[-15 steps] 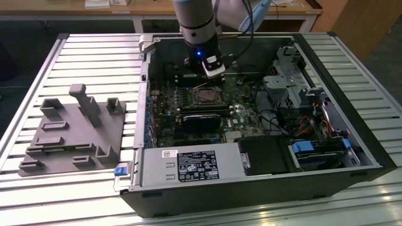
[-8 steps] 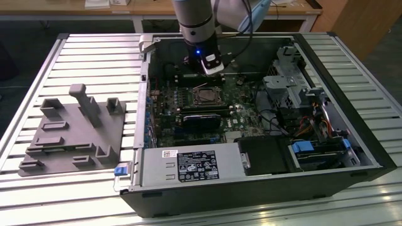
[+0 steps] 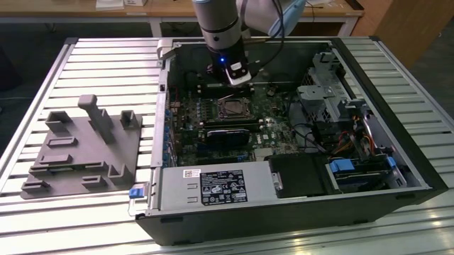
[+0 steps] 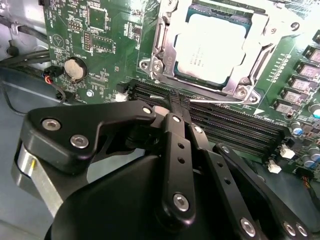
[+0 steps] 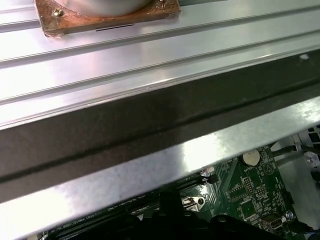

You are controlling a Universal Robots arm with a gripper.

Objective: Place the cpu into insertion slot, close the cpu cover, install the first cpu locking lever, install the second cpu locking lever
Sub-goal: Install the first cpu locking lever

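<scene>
Cpu sits beneath the lowered cpu cover, so I hold the gripper clenched at the thin locking lever just beside it, likely to latch the cover down.

In the second wrist view the black body of the tool covers the circuit board beneath it, and the memory slots run out of sight under it. Beyond the tool, the cpu is wholly in view, and only the far edge of the cpu cover around it is cut off by the picture's edge. In the exterior view the insertion slot just beside the tool is too small to tell what lies in it. In the first wrist view the case wall hides most of the board, and a copper plate is cropped.
</scene>
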